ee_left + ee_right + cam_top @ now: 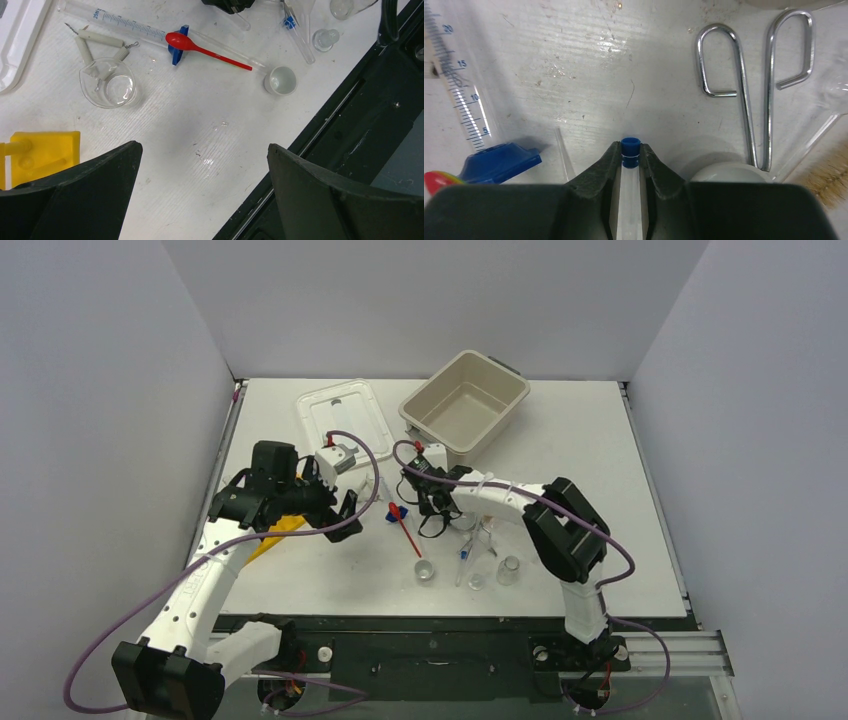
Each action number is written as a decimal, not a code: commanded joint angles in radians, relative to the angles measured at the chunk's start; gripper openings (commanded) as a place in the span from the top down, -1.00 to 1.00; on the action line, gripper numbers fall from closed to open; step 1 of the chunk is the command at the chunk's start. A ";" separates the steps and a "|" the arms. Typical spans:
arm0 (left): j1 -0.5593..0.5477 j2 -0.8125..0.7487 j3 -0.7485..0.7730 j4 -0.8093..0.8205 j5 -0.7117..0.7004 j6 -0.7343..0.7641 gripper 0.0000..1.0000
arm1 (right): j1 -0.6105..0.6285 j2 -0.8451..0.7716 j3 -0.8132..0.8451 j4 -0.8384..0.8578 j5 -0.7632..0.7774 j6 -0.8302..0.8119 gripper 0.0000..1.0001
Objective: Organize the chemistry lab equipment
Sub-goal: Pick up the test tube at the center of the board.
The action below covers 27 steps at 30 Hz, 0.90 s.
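At the middle of the surface (pixel 330 570), you see the right end effector (pixel 630 151) clamped on a blue-capped tube (pixel 628 195). Its long axis runs 6 to 12 o'clock in the wrist view, cap (pixel 630 145) toward 12. The left end effector (pixel 202 150) stands wide open above the surface, the graduated cylinder (pixel 125 25) at its 11 o'clock.

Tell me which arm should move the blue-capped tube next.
Right, probably: the right gripper is closed around the blue-capped tube. The left gripper hangs open and empty near the yellow rack.
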 commanded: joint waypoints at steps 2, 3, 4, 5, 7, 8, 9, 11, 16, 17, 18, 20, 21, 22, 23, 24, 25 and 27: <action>-0.003 -0.023 0.025 0.041 0.059 -0.043 -0.93 | 0.015 -0.208 0.063 0.011 0.095 0.011 1.00; -0.003 -0.025 0.025 0.051 0.077 -0.053 -0.93 | 0.034 -0.238 0.059 0.043 0.129 0.014 1.00; -0.003 -0.028 0.026 0.075 0.088 -0.078 -0.93 | 0.047 -0.292 0.050 0.062 0.143 0.017 1.00; -0.003 -0.029 0.028 0.088 0.110 -0.091 -0.93 | 0.074 -0.320 0.045 0.103 0.177 0.018 1.00; -0.004 -0.013 0.045 0.099 0.173 -0.115 -0.93 | 0.127 -0.391 0.025 0.177 0.244 0.022 1.00; -0.005 -0.007 0.066 0.085 0.196 -0.118 -0.93 | 0.144 -0.425 0.011 0.203 0.262 0.023 1.00; -0.006 0.005 0.076 0.080 0.230 -0.121 -0.93 | 0.175 -0.440 0.003 0.253 0.288 0.032 1.00; -0.004 0.012 0.096 0.078 0.261 -0.139 -0.93 | 0.209 -0.479 -0.020 0.323 0.306 0.070 1.00; -0.004 -0.045 0.065 0.192 0.272 -0.209 -0.98 | 0.301 -0.520 -0.045 0.452 0.329 0.107 1.00; -0.002 -0.070 0.050 0.236 0.273 -0.235 -0.99 | 0.315 -0.516 -0.035 0.474 0.336 0.088 1.00; -0.002 -0.079 0.050 0.248 0.285 -0.243 -1.00 | 0.340 -0.514 -0.030 0.494 0.347 0.073 1.00; 0.003 -0.081 0.061 0.251 0.312 -0.267 -1.00 | 0.367 -0.503 -0.011 0.504 0.364 0.035 1.00; 0.004 -0.082 0.063 0.256 0.323 -0.276 -1.00 | 0.372 -0.496 -0.001 0.506 0.367 0.025 1.00; 0.006 -0.084 0.062 0.260 0.340 -0.282 -1.00 | 0.378 -0.493 0.004 0.508 0.364 0.023 1.00; 0.006 -0.087 0.063 0.267 0.347 -0.286 -1.00 | 0.381 -0.488 0.007 0.508 0.362 0.024 1.00; 0.007 -0.087 0.064 0.268 0.363 -0.286 -1.00 | 0.384 -0.487 0.007 0.511 0.358 0.030 1.00; 0.008 -0.087 0.061 0.269 0.368 -0.287 -1.00 | 0.386 -0.488 0.004 0.513 0.350 0.034 1.00; 0.011 -0.090 0.054 0.283 0.368 -0.319 -0.85 | 0.389 -0.491 0.000 0.518 0.338 0.046 1.00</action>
